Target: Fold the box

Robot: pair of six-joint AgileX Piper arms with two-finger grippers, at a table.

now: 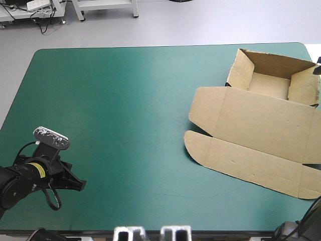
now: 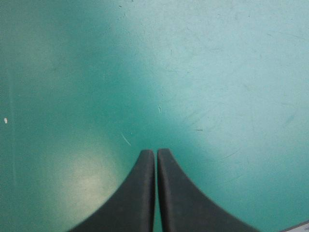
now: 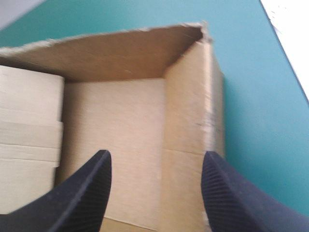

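The brown box (image 1: 261,125) lies at the table's right side as an open tray (image 1: 268,85) with raised walls; its lid and front flap (image 1: 251,168) lie flat toward the near edge. My right gripper (image 3: 157,157) is open and hovers over the tray floor (image 3: 116,121). One upright side wall (image 3: 188,96) runs into the gap between its fingers. In the high view only a dark tip of this gripper (image 1: 318,66) shows at the tray's right wall. My left gripper (image 1: 75,183) is shut and empty near the front left corner, far from the box. Its fingers (image 2: 155,151) meet over bare cover.
The tray stands close to the table's far right corner (image 1: 303,46). The right edge (image 3: 270,29) passes just beyond the side wall. Teal-green cover (image 1: 125,125) stretches between the left gripper and the box.
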